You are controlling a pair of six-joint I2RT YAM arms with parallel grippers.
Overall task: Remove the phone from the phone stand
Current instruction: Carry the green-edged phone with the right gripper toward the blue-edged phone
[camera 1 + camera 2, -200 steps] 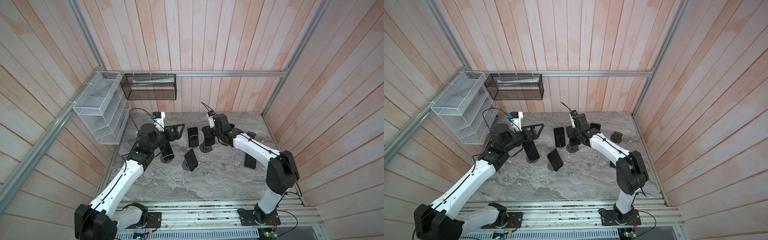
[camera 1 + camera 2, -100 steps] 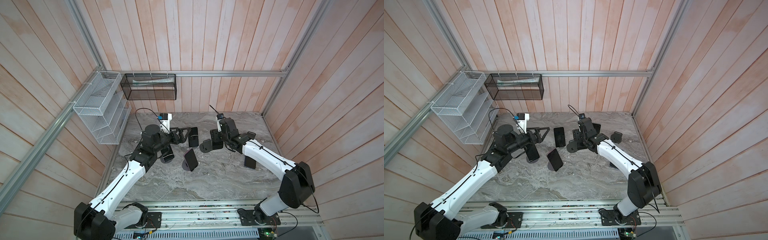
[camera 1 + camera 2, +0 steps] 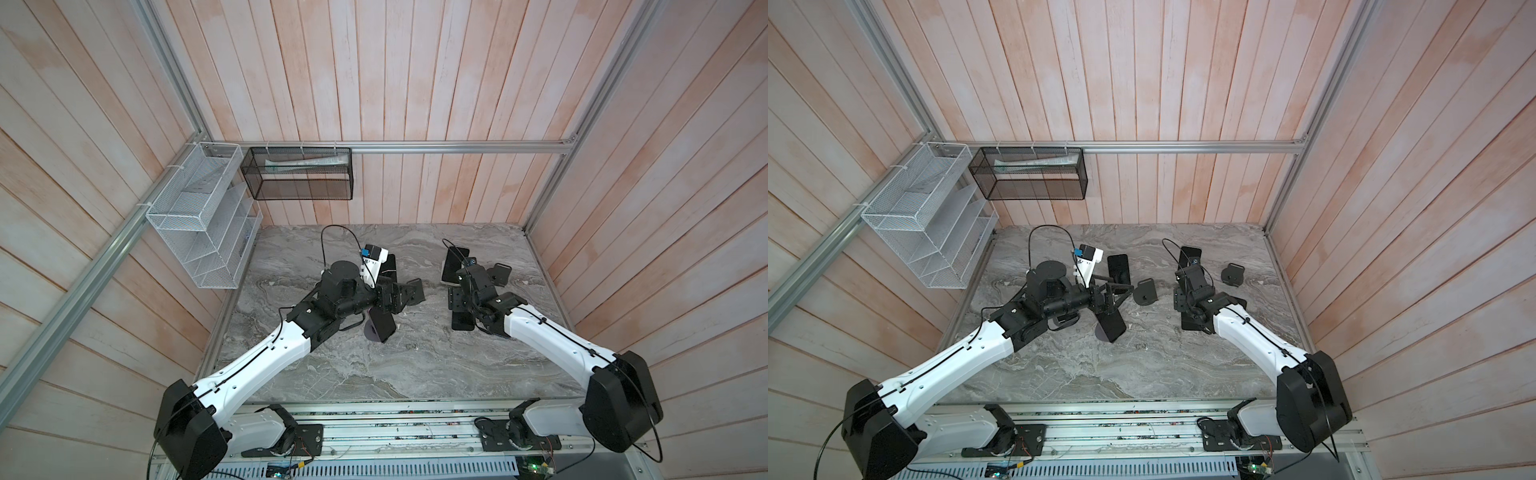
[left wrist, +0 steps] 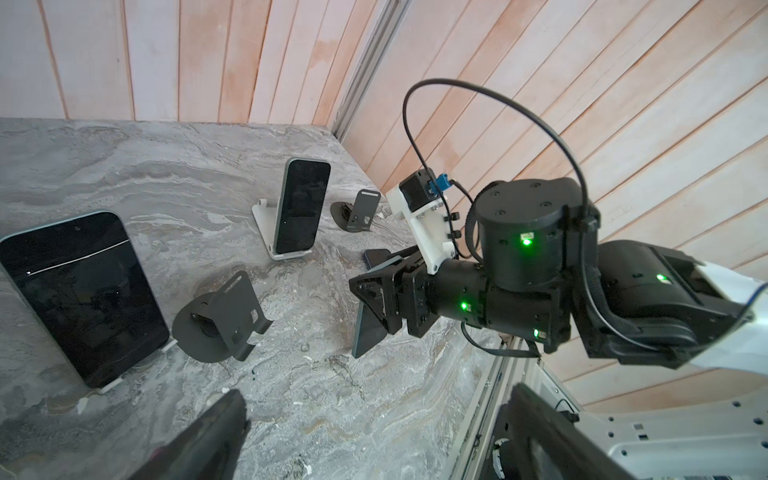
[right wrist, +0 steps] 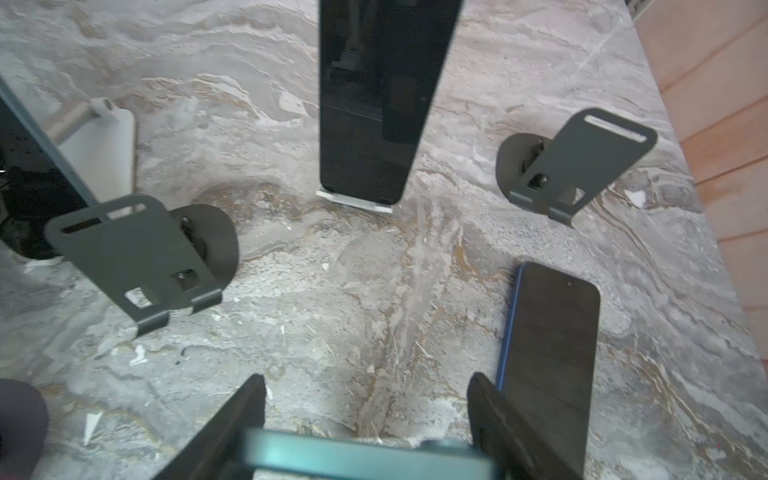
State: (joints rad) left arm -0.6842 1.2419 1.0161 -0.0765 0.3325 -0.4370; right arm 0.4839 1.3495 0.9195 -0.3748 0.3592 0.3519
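Note:
My right gripper (image 5: 368,386) is shut on a teal-edged phone (image 5: 365,457), held on edge a little above the marble. The left wrist view shows that phone (image 4: 368,332) hanging from the right gripper (image 4: 374,307), apart from the empty black phone stand (image 4: 224,320). In both top views this stand (image 3: 415,291) (image 3: 1145,291) sits between the two grippers. My left gripper (image 4: 374,399) (image 3: 1111,293) hovers open and empty just left of the stand. The right gripper (image 3: 1179,297) is to the stand's right.
A second empty black stand (image 5: 577,162) sits at the back right. Phones lean on white stands at the back middle (image 5: 374,104) and back left (image 4: 83,299). A blue phone (image 5: 548,353) lies flat by the right gripper. Another phone on a round base (image 3: 1111,326) stands below the left gripper.
The right gripper has drawn back to the right with the phone, leaving the black stand empty. The left arm has swung right, toward the middle of the table.

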